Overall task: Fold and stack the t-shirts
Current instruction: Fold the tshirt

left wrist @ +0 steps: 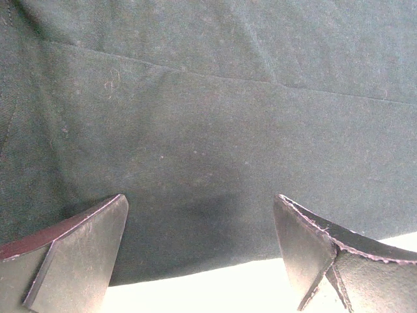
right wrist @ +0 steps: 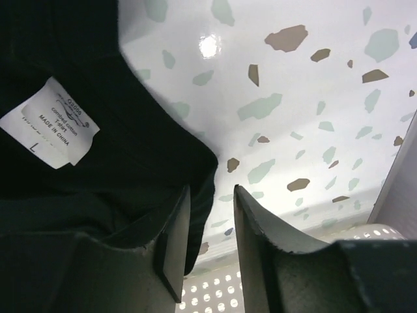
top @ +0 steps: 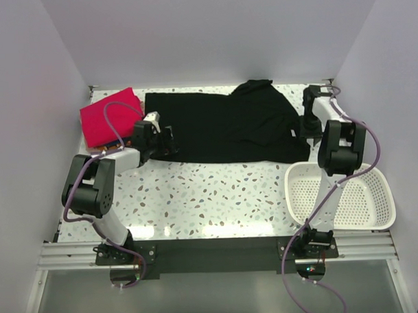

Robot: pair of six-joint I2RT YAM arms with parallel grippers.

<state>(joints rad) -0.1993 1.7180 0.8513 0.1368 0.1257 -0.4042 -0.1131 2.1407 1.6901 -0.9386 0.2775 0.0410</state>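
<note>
My left gripper (top: 168, 139) is down over the near left edge of the black t-shirt (top: 221, 125), and it's spread wide: in the left wrist view its 2 fingers (left wrist: 78, 248) stand far apart with dark cloth (left wrist: 208, 98) between them and nothing pinched. The hem runs just behind the fingertips, with bright table showing on the near side.

The shirt lies flat across the far part of the speckled table (top: 217, 190), one sleeve bunched up at the far edge. Far left, just beside it, sits the pinkish-red folded t-shirt (top: 111, 115).

My right gripper (top: 306, 134) is at the shirt's right end. Up close, the right gripper (right wrist: 212, 192) shows a narrow gap between its jaws. The black cloth (right wrist: 98, 195) edges behind the left finger and isn't clamped. A white size label (right wrist: 49, 120) faces up.

The white mesh basket (top: 292, 188) sits near right, apart from the shirt.
</note>
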